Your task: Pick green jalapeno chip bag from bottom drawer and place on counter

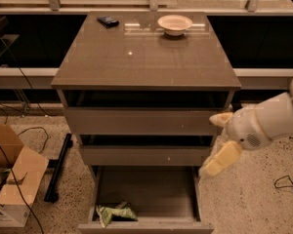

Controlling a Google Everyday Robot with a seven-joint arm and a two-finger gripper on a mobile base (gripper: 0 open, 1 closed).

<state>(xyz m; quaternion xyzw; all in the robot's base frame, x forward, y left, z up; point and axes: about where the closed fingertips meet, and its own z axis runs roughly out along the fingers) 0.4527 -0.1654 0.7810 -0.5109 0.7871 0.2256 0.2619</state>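
The green jalapeno chip bag (115, 212) lies crumpled in the front left corner of the bottom drawer (185, 199), which is pulled out and open. The counter (146, 57) is the glossy top of the cabinet above it. My gripper (219, 140) hangs at the cabinet's right side, level with the middle drawer, above and to the right of the bag. Its pale fingers (223, 159) stand apart and hold nothing.
A white bowl (174, 24) and a small dark object (108, 21) sit at the back of the counter. The two upper drawers are slightly open. A cardboard box (14, 179), a black bar (58, 167) and cables lie on the floor at left.
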